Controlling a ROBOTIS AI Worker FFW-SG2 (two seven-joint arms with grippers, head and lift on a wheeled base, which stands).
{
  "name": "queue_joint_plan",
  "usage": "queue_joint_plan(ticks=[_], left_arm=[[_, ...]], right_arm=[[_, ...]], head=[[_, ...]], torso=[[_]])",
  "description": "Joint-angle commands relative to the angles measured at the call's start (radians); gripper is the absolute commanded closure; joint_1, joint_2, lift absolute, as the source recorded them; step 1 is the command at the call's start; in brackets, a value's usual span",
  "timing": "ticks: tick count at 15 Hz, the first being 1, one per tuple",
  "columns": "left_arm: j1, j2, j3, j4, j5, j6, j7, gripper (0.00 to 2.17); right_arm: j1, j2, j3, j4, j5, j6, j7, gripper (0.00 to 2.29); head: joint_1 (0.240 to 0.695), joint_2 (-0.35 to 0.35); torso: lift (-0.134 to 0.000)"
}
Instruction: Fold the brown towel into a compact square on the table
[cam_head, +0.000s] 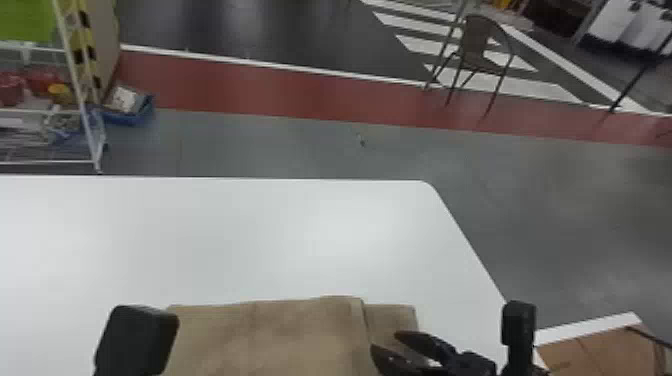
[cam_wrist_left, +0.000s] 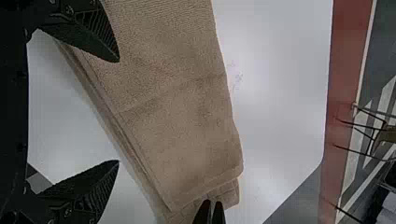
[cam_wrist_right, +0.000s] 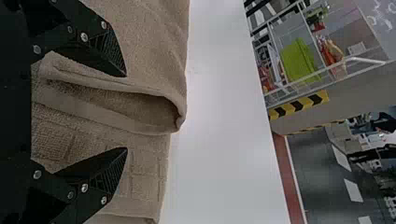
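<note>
The brown towel (cam_head: 280, 335) lies folded over on the white table, at the head view's bottom edge, with a lower layer sticking out on its right. My right gripper (cam_head: 395, 345) is over that right part, fingers parted. In the right wrist view my right gripper (cam_wrist_right: 126, 112) stands open around a looped fold of the towel (cam_wrist_right: 154, 109), not closed on it. My left arm's black housing, with the left gripper (cam_head: 137, 340), is at the towel's left side. In the left wrist view the left gripper (cam_wrist_left: 119, 112) is open above the towel (cam_wrist_left: 177, 107), holding nothing.
The white table (cam_head: 225, 235) reaches beyond the towel to the far edge and left; its right edge runs close to my right arm. A cardboard box (cam_head: 595, 350) is at the lower right. A rack (cam_head: 85, 100) and a chair (cam_head: 475, 50) stand on the floor behind.
</note>
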Motion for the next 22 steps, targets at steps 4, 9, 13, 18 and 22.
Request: queue_joint_plan(ticks=[4,9,13,18,22], left_arm=[[0.024,0.001,0.031,0.019,0.015,-0.046,-0.018,0.13],[0.047,0.001,0.051,0.013,0.018,-0.073,-0.031,0.13],[0.059,0.001,0.074,-0.005,0.025,-0.076,-0.035,0.13],[0.05,-0.002,0.061,-0.001,0.024,-0.076,-0.035,0.13],[0.056,0.001,0.065,0.003,0.025,-0.076,-0.037,0.13]], right_arm=[[-0.01,0.001,0.025,0.01,-0.008,0.094,-0.053,0.41],[-0.022,0.001,0.066,-0.024,-0.005,0.177,-0.09,0.41],[-0.021,0.001,0.051,-0.09,-0.02,0.214,-0.092,0.4],[-0.041,0.001,0.083,-0.099,0.013,0.235,-0.11,0.37],[-0.076,0.001,0.137,-0.067,0.073,0.232,-0.13,0.38]], head=[[0.695,-0.35],[0.695,-0.35],[0.695,-0.35],[0.695,-0.35],[0.695,-0.35]], torso=[[-0.123],[-0.123],[-0.123],[-0.123],[-0.123]])
